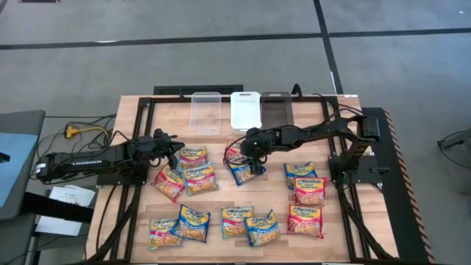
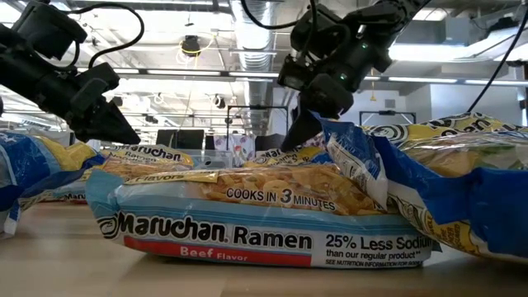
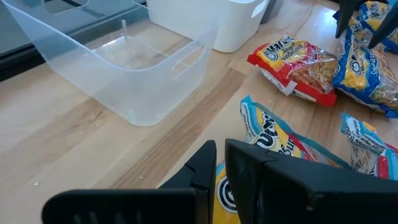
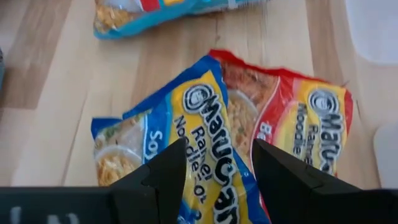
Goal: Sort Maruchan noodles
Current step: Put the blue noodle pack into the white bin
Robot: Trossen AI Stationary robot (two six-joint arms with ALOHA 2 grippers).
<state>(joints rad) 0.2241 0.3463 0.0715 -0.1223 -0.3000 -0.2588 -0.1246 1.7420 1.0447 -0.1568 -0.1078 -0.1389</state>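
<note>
The pale wooden slatted table (image 1: 132, 132) carries three rectangular bins at its far edge: clear plastic (image 1: 205, 111), white (image 1: 246, 109), dark grey (image 1: 276, 108). About a dozen crinkly square Maruchan noodle packets (image 1: 200, 178) lie scattered below them. The right gripper (image 4: 214, 171) hovers, fingers spread, over a blue-and-yellow packet (image 4: 198, 134) overlapping a red one (image 4: 298, 121). The left gripper (image 3: 221, 163), fingers closed and empty, hangs near the clear bin.

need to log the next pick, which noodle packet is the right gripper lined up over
The blue packet lying partly over a red packet below the white bin. The open right gripper straddles it; the other packets lie farther off.
</note>
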